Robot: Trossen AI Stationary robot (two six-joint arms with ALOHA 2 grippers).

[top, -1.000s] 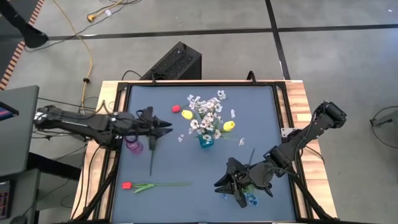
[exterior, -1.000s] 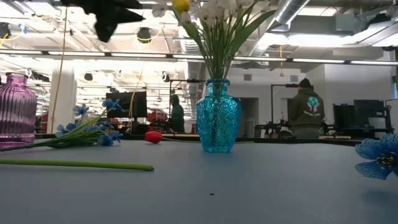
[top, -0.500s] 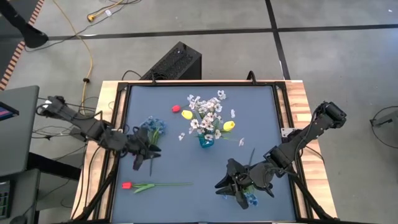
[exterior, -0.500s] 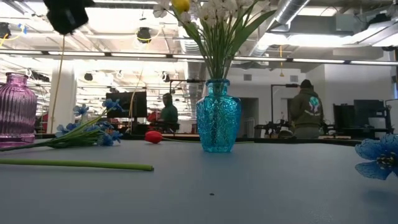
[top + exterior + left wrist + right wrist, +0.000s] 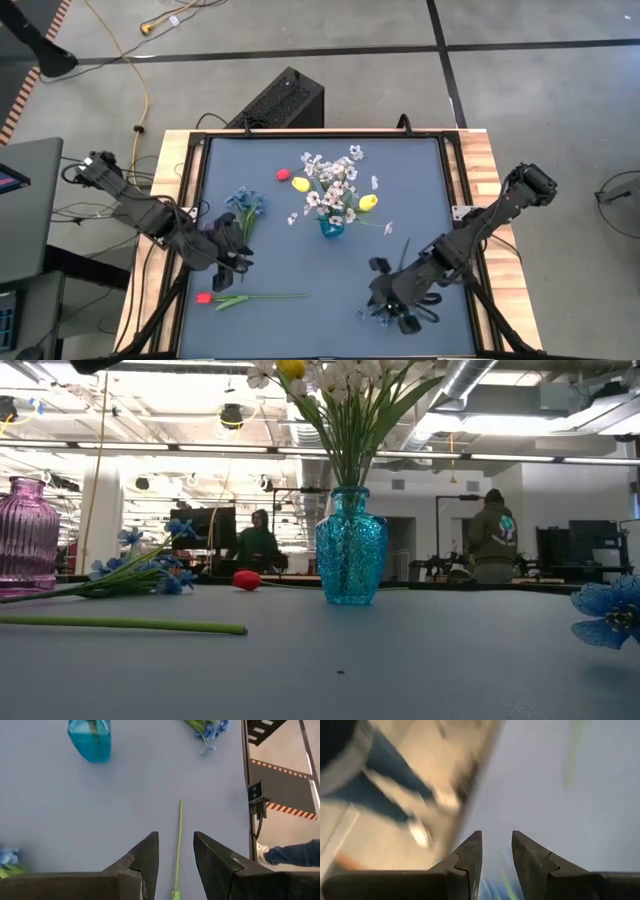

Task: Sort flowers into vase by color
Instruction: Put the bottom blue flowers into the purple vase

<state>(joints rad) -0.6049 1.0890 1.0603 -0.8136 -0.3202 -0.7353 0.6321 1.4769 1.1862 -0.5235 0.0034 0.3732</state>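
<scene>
Since the earlier frames the left gripper (image 5: 236, 262) has drawn back from over the purple vase (image 5: 27, 536) toward the table's near-left part, uncovering a blue spray (image 5: 245, 203); the right gripper (image 5: 385, 300) has turned in place at the near-right. Counted: two vases, the teal vase (image 5: 331, 226) at centre holding white blossom sprays (image 5: 330, 180) and two yellow tulips (image 5: 367, 203); one red tulip (image 5: 284, 174) lying behind the bouquet; a second red tulip with long green stem (image 5: 255, 297) lying flat near the front-left; one more blue spray (image 5: 403, 320) under the right gripper. The left gripper's fingers (image 5: 145, 860) stand apart and empty, the long stem running between them on the table. The right gripper's fingers (image 5: 470, 857) are also parted, with a blue blur between them; whether anything is gripped cannot be told. People stand in the room behind.
</scene>
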